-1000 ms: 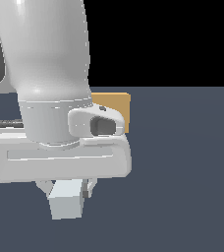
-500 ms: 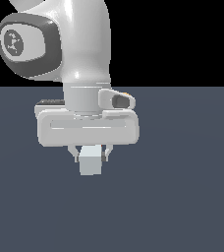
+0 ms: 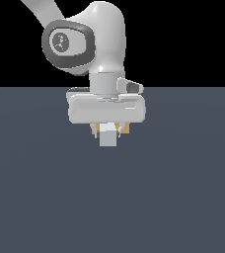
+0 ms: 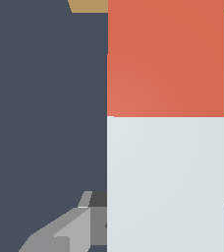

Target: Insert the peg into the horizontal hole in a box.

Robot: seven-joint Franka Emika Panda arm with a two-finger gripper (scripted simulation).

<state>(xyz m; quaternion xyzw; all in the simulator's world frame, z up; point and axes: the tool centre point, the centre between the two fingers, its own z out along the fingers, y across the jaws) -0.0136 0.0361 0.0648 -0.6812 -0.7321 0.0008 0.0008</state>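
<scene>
My gripper (image 3: 107, 132) is shut on the peg (image 3: 108, 136), whose pale grey-white end face points at the exterior camera. In the wrist view the peg (image 4: 167, 147) fills about the right half of the frame, white half near the fingers (image 4: 60, 236), orange-red half pointing toward the tan box (image 4: 87, 5). In the exterior view the box (image 3: 126, 127) is almost wholly hidden behind the gripper and peg; only tan slivers show on either side. The hole is hidden.
The dark grey-blue table (image 3: 183, 188) stretches all around. The white arm and hand (image 3: 107, 106) stand in front of the box in the exterior view.
The arm has moved away from the exterior camera and toward that view's right, carrying the peg; it looks smaller and is now lined up in front of the box, which it covers.
</scene>
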